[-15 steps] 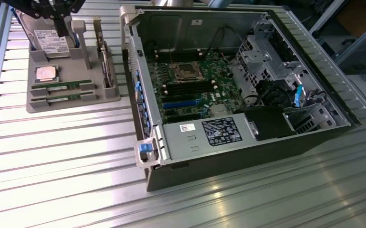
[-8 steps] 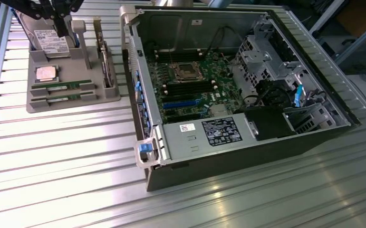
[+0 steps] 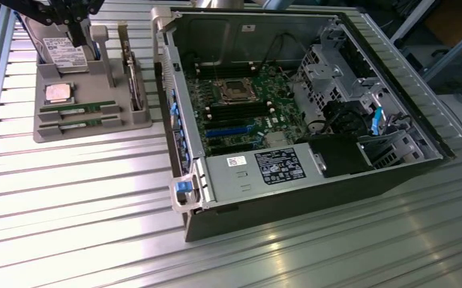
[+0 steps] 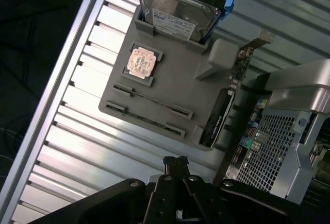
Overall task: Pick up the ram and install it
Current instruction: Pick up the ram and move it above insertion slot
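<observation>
My gripper [image 4: 175,161] hangs over the grey parts tray [image 3: 103,123] with its two fingers pressed together and nothing between them. In the exterior view I am at the far end of that tray [image 3: 75,37], above the hard drive [image 3: 61,51], which stands on edge in its holder. The first ram stick [image 3: 75,110] sits on its long edge in a slot just past the square silver processor [image 3: 59,93]. The second ram stick [image 3: 77,123] sits in the next slot, parallel to the first and closest to the tray's near edge. From my wrist both sticks are seen edge-on as thin lines, one [image 4: 153,102] beside the processor [image 4: 142,62] and the other [image 4: 146,120] one slot further out. I touch neither stick; both are well apart from my fingertips. The wider green expansion card [image 3: 135,78] stands upright along the side of the tray that faces the open computer case [image 3: 295,198]. The tray and the case rest near each other on the ribbed aluminium table [image 3: 71,210], the tray on the exterior view's left. Inside the case the motherboard [image 3: 251,123] lies flat, with its processor socket [image 3: 235,90] and a row of black memory slots [image 3: 239,111] just beside it. The labelled power supply [image 3: 275,165] sits at the near end of the case.
</observation>
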Motion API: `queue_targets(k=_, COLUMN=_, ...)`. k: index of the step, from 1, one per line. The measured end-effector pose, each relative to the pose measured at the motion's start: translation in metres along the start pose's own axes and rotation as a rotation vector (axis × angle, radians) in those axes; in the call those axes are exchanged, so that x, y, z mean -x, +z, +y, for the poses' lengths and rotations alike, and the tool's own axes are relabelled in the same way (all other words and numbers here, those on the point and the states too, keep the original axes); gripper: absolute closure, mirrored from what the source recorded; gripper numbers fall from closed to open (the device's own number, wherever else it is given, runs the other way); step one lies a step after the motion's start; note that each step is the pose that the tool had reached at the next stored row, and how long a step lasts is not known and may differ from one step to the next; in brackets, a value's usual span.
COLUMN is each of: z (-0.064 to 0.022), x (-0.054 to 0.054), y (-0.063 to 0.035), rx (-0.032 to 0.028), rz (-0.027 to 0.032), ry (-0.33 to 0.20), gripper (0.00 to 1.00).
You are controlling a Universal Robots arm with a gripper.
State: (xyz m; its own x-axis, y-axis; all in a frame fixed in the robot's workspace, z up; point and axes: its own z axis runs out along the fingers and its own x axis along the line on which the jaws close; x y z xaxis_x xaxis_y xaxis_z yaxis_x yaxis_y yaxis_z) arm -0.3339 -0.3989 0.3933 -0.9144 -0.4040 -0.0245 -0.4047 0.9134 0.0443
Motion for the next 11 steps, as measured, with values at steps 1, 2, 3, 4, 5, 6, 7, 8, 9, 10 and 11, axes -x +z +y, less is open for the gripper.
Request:
queue_targets(k=1, z=0.0, x=0.0, y=0.0, rx=0.0002, rz=0.0004, ry=-0.008, gripper=0.89)
queue_targets(k=2, z=0.0, x=0.0, y=0.0, rx=0.0004, rz=0.0007, ry=-0.017, gripper=0.89)
queue_targets(k=3, z=0.0, x=0.0, y=0.0, rx=0.0006, rz=0.0011, ry=-0.023, gripper=0.89)
queue_targets(k=4, z=0.0, x=0.0, y=0.0, rx=0.0007, rz=0.0013, ry=-0.029, gripper=0.89)
queue_targets(k=5, z=0.0, x=0.0, y=0.0, rx=0.0009, rz=0.0015, ry=-0.035, gripper=0.89)
queue_targets(k=6, z=0.0, x=0.0, y=0.0, rx=0.001, rz=0.0018, ry=-0.04, gripper=0.89)
queue_targets(k=7, z=0.0, x=0.0, y=0.0, rx=0.0011, rz=0.002, ry=-0.045, gripper=0.89)
queue_targets(k=8, z=0.0, x=0.0, y=0.0, rx=0.0012, rz=0.0023, ry=-0.051, gripper=0.89)
queue_targets(k=9, z=0.0, x=0.0, y=0.0, rx=0.0014, rz=0.0025, ry=-0.057, gripper=0.89)
queue_targets(k=10, z=0.0, x=0.0, y=0.0, rx=0.0015, rz=0.0027, ry=-0.061, gripper=0.89)
queue_targets(k=11, z=0.0, x=0.0, y=0.0, rx=0.0017, rz=0.003, ry=-0.067, gripper=0.89)
